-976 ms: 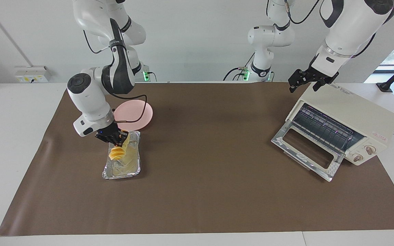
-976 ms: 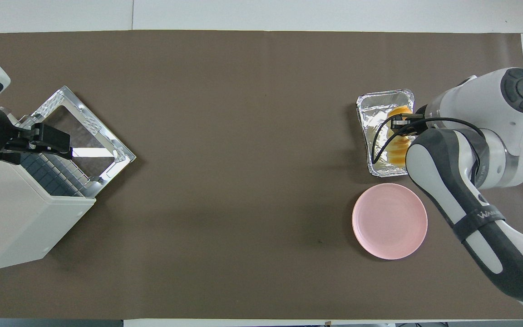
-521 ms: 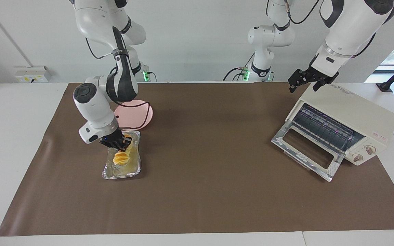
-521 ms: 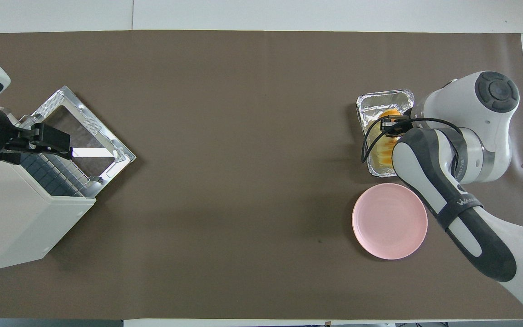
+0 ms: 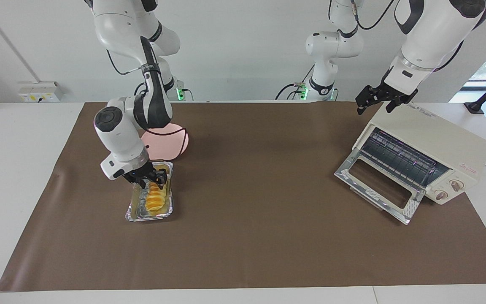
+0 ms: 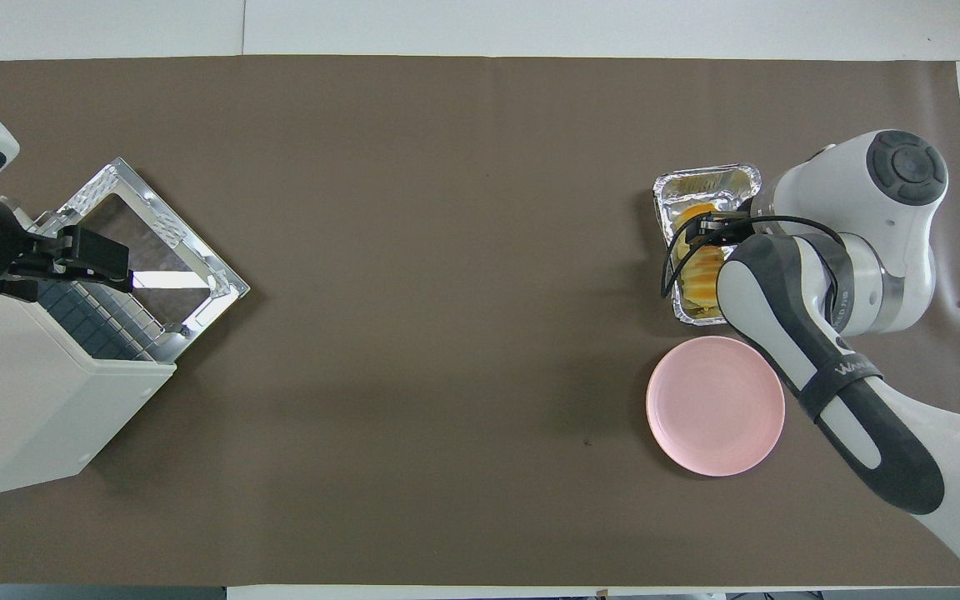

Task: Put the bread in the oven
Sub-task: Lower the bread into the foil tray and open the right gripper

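The bread (image 5: 155, 198) lies lengthwise in a silver foil tray (image 5: 131, 215) toward the right arm's end of the table. It also shows in the overhead view (image 6: 701, 279), partly hidden by the arm. My right gripper (image 5: 152, 179) is low over the tray and opening at the end of the bread nearer the robots. The cream-white oven (image 5: 433, 139) stands at the left arm's end with its glass door (image 5: 373, 183) dropped open and the wire rack showing. My left gripper (image 5: 373, 107) waits open above the oven's top corner.
A pink plate (image 5: 171, 145) lies beside the foil tray, nearer to the robots, partly hidden by the right arm. A brown mat (image 5: 260, 202) covers the table between the tray and the oven.
My right gripper has lowered the bread from hanging tilted above the tray to lying flat in it. The left arm has not moved.
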Robot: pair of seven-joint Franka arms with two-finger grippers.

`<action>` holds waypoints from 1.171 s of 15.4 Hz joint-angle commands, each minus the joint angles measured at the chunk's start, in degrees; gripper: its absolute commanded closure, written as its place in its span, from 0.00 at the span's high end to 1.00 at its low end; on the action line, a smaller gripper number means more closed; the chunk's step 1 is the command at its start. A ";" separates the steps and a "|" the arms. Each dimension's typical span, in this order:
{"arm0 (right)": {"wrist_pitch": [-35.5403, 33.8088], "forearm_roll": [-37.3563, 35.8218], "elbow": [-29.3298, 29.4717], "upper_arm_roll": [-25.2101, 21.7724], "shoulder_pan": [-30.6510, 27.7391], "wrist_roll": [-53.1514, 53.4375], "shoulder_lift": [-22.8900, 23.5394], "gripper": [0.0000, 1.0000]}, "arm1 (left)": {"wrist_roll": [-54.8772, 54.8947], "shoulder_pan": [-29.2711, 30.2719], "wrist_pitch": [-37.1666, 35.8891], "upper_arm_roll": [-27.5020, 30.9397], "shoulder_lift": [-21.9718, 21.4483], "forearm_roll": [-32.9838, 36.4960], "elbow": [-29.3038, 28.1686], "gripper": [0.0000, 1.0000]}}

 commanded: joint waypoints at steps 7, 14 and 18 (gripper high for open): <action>0.76 0.15 -1.64 0.28 -7.48 -9.70 -0.01 1.00 | 0.51 0.46 -0.17 -0.27 -0.85 -0.17 -0.52 1.00; 4.63 0.59 -6.04 0.37 -7.48 -9.79 -0.19 0.55 | 0.42 0.46 -0.17 -0.27 -0.85 -0.26 -0.52 1.00; 4.71 0.59 -6.57 0.37 -7.57 -11.54 -0.36 0.00 | 0.51 0.46 -0.17 -0.27 -0.85 -0.26 -0.52 1.00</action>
